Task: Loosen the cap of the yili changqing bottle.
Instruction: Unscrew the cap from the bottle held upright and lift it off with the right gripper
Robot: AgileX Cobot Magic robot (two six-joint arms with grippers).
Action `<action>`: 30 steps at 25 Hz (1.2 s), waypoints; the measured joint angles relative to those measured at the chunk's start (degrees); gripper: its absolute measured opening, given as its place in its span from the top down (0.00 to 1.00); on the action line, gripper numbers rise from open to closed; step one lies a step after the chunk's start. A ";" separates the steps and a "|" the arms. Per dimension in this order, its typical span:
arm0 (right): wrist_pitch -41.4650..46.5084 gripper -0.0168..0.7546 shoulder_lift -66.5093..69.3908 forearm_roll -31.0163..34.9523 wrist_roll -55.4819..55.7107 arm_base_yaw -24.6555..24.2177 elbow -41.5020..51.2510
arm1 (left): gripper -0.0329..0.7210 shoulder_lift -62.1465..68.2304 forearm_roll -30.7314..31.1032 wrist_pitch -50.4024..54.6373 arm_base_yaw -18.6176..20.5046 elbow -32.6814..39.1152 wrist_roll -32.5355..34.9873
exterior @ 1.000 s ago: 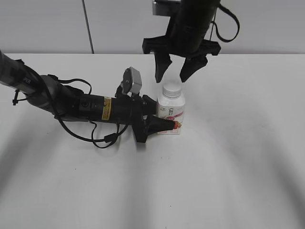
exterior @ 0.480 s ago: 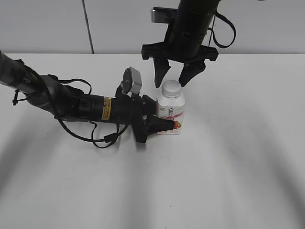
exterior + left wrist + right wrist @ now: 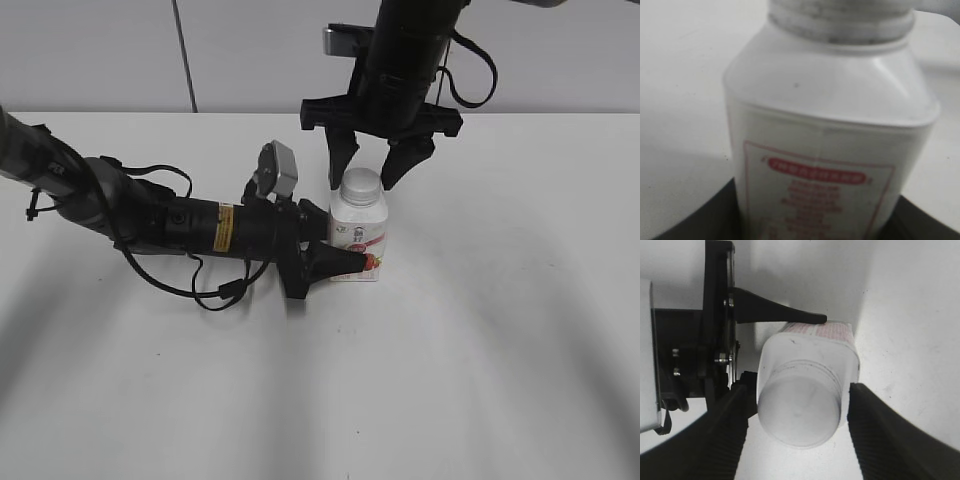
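The left arm is laid low across the white table (image 3: 480,350), its left gripper (image 3: 345,262) clamped on the lower body of the upright yili changqing bottle (image 3: 358,232). The right gripper (image 3: 378,165) is hung vertically from above, jaws spread either side of the cap (image 3: 361,184), not touching.

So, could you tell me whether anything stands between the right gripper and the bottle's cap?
Nothing visible does. The right gripper is open with a finger on each side of the cap, only empty gaps between them.
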 joint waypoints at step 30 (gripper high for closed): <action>0.00 0.46 1.34 0.03 1.31 0.00 0.00 | 0.45 0.00 0.00 0.00 0.00 0.00 -0.02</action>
